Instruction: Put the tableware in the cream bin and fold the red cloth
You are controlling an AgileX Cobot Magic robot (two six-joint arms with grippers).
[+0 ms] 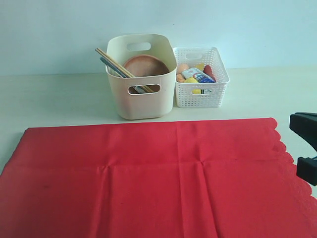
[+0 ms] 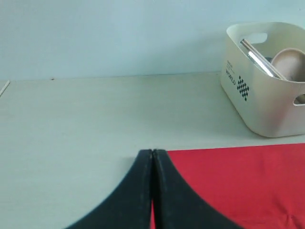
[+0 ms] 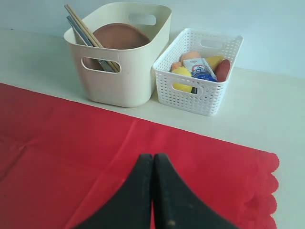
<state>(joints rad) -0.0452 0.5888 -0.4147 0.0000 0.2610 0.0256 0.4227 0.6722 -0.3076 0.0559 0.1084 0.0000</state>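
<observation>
Red cloth lies spread under the clenched right hand, its corner by the clenched left hand.

My left gripper has two matte black fingers, smooth, flaring from narrow rounded tips into broad curved bases, with a thin seam between them. My right gripper looks the same, with faint pale specks. At three o'clock in the exterior view, two black angular blocks of my right arm show.
</observation>
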